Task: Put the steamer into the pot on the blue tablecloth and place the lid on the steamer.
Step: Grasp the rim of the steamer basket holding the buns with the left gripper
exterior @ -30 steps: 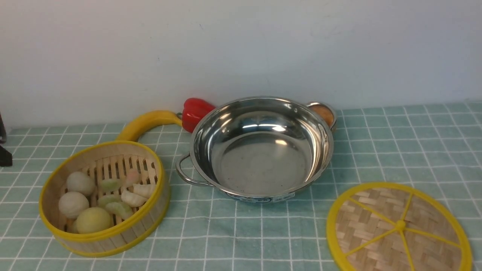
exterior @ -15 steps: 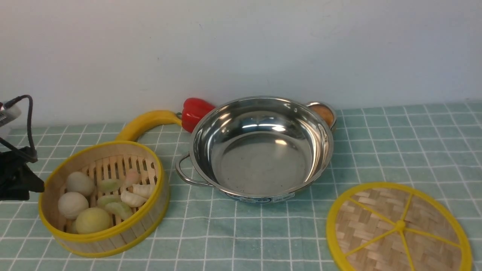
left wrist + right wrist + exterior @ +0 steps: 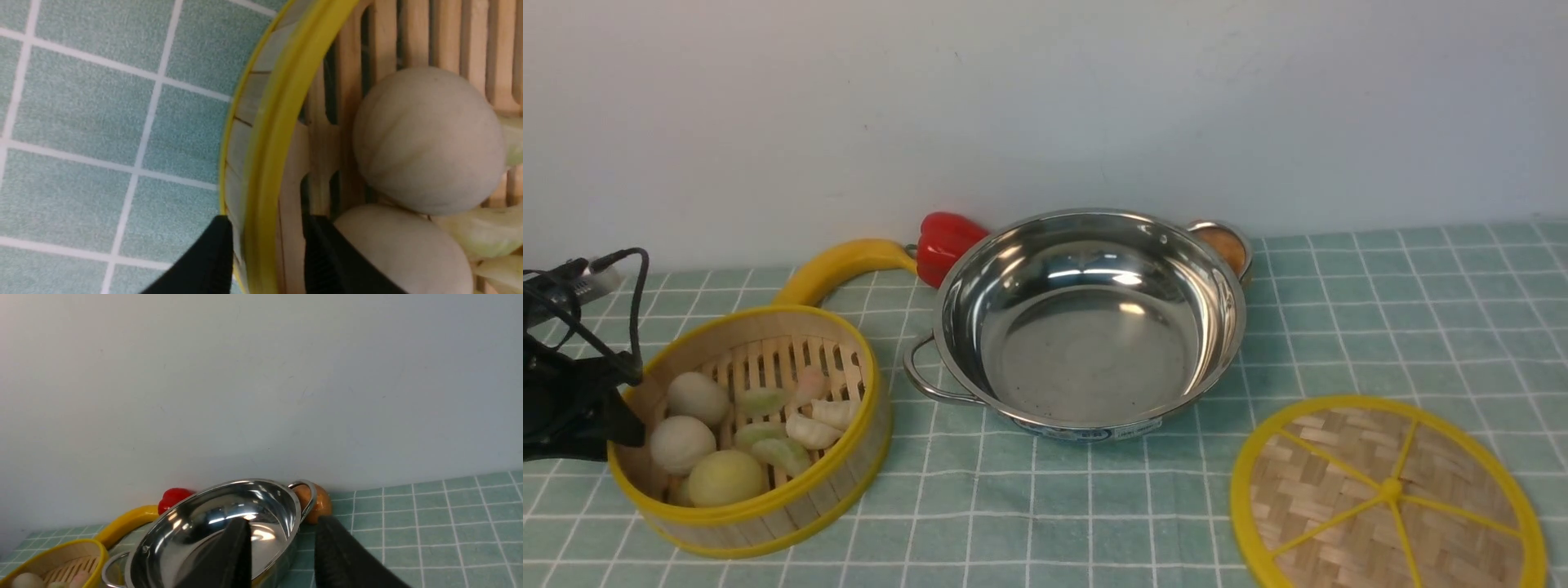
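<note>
So the steamer (image 3: 792, 498) is sitting on the blue tablecloth (image 3: 1380, 310) at the left, close beside the pot (image 3: 1086, 359), which is waiting empty in the middle. The lid (image 3: 1388, 490) is lying flat on the worktop off to the right, near the front.

The left gripper (image 3: 269, 224) is straddling the steamer's outer-left wall, one finger outside and one inside just beside a bun (image 3: 425, 139). The jaws are standing apart around the rim, and I'm not seeing a real squeeze yet. The right gripper (image 3: 284, 522) is hanging in the air with its jaws apart too, holding nothing.

Handling-wise, I'm guessing this basket is going to be light but front-loaded: it's carrying buns and dumplings, and pinching one side of the wall means the far side is going to want to sag. The bamboo slats are looking stiff enough, but the yellow plastic rim is probably slick. I'd be biting deep over the rim, not just on its edge, and lifting it level so the loose food isn't rolling. The pot is only slightly wider, so it's going in straight down.
</note>
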Action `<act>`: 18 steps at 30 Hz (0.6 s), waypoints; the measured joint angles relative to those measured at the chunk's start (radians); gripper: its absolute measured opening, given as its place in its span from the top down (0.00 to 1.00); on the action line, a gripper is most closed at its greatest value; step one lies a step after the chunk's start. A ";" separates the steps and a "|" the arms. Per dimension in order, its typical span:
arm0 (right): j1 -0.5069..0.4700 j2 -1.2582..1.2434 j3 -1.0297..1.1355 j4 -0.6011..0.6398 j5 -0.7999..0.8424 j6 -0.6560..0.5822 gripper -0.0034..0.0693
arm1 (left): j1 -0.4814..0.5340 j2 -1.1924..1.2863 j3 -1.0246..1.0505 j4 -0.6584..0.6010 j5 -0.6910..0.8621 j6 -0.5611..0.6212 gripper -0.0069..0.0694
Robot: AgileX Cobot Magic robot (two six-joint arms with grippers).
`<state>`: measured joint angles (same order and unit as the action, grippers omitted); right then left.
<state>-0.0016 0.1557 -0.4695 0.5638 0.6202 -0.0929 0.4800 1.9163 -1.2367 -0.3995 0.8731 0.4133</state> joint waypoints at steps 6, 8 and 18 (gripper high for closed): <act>0.000 0.000 0.000 0.029 0.015 -0.019 0.62 | -0.002 0.006 0.002 0.045 -0.020 -0.096 0.80; 0.000 0.000 0.000 0.032 0.015 -0.019 0.62 | -0.007 0.006 0.002 0.075 -0.023 -0.133 0.82; 0.000 0.000 0.000 0.060 0.016 -0.019 0.62 | -0.008 0.000 -0.061 0.151 0.046 -0.192 0.82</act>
<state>-0.0016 0.1557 -0.4695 0.6234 0.6361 -0.1123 0.4724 1.9168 -1.2978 -0.2489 0.9188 0.2209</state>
